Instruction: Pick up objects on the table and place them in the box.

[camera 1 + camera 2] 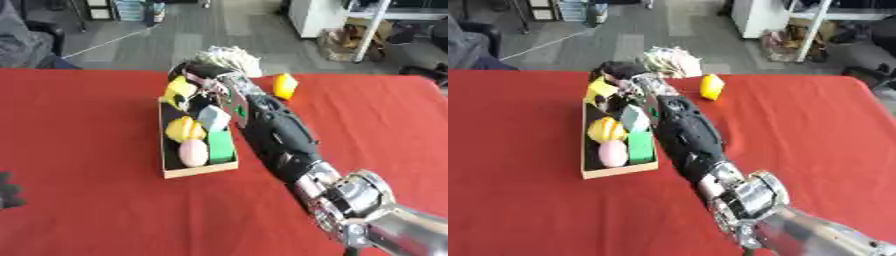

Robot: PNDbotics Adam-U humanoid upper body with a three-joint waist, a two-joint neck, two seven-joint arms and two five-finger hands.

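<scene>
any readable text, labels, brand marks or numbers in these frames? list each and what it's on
None readable.
Box: no print shows on its wall.
The things in the box, the yellow thing on the red table, and the right hand holding a yellow thing over the box: no lettering to be made out.
Shelves and cartons in the far background: too blurred to read.

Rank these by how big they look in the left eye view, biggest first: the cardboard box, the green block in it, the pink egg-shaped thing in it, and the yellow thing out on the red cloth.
1. cardboard box
2. green block
3. and 4. pink egg-shaped thing and yellow thing: they look alike, and the yellow one lies farther off, so no ranking.
</scene>
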